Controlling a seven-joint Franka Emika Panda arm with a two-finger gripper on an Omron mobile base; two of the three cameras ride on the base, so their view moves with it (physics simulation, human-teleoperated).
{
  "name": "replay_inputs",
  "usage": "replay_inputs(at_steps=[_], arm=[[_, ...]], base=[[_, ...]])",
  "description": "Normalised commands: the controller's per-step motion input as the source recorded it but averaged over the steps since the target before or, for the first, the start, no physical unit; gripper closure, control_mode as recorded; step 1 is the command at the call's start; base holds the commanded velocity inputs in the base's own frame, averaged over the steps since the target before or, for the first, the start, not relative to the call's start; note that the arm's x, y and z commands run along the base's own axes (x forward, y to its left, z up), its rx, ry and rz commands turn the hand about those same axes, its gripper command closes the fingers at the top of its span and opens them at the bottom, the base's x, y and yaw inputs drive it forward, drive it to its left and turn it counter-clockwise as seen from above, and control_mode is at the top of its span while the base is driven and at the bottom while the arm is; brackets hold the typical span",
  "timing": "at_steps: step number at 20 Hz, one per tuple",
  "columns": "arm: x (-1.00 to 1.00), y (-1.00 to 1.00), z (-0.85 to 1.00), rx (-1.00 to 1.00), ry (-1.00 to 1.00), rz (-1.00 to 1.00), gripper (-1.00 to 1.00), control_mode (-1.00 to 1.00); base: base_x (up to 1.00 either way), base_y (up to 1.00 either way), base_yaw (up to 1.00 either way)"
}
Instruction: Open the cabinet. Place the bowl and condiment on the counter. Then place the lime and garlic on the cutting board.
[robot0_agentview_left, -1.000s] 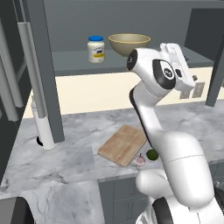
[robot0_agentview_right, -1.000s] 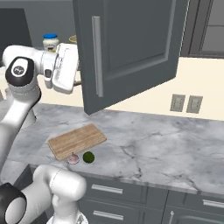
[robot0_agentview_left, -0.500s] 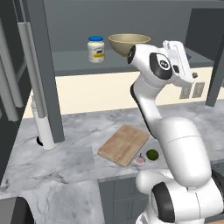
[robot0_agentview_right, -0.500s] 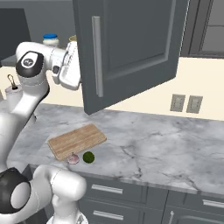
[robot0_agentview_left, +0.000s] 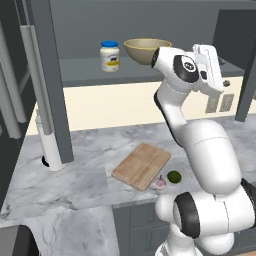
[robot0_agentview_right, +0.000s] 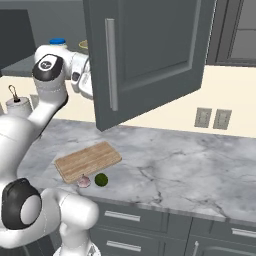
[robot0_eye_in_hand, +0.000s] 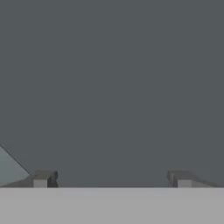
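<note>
The cabinet stands open, its right door (robot0_agentview_right: 145, 55) swung out over the counter (robot0_agentview_right: 200, 160). On its shelf sit the tan bowl (robot0_agentview_left: 147, 50) and the blue-lidded white condiment jar (robot0_agentview_left: 109, 55). My gripper (robot0_agentview_left: 222, 80) hangs at shelf height to the right of the bowl, touching neither. In the hand view the gripper (robot0_eye_in_hand: 111, 180) is open, its fingertips (robot0_eye_in_hand: 43, 179) wide apart before a flat dark grey surface. The cutting board (robot0_agentview_left: 141, 165) lies on the marble counter (robot0_agentview_left: 75, 185). The lime (robot0_agentview_left: 174, 176) and the garlic (robot0_agentview_left: 159, 183) rest just off its near corner.
The left cabinet door (robot0_agentview_left: 50, 75) hangs open over the counter's left part, with a white paper towel roll (robot0_agentview_left: 50, 145) beneath it. A tall dark unit (robot0_agentview_left: 10, 85) stands at far left. Wall outlets (robot0_agentview_right: 212, 118) sit behind the counter.
The arm has straightened upward and the hand has shifted slightly toward the right door. The jaws stayed open and nothing on the shelf or counter moved.
</note>
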Motion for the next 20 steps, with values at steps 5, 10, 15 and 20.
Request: replay_inputs(at_steps=[5,10,15,20], arm=[[0.06,-0.28,0.02,0.0,0.0,-0.09,-1.0,-1.0],[-0.24,-0.83,0.1,0.0,0.01,-0.14,-1.0,-1.0],[-0.34,-0.93,0.1,0.0,0.02,-0.12,-1.0,-1.0],[-0.24,-0.86,0.05,0.0,0.02,-0.08,-1.0,-1.0]], base=[[0.0,0.0,0.0],[0.0,0.0,0.0],[0.0,0.0,0.0],[0.0,0.0,0.0]])
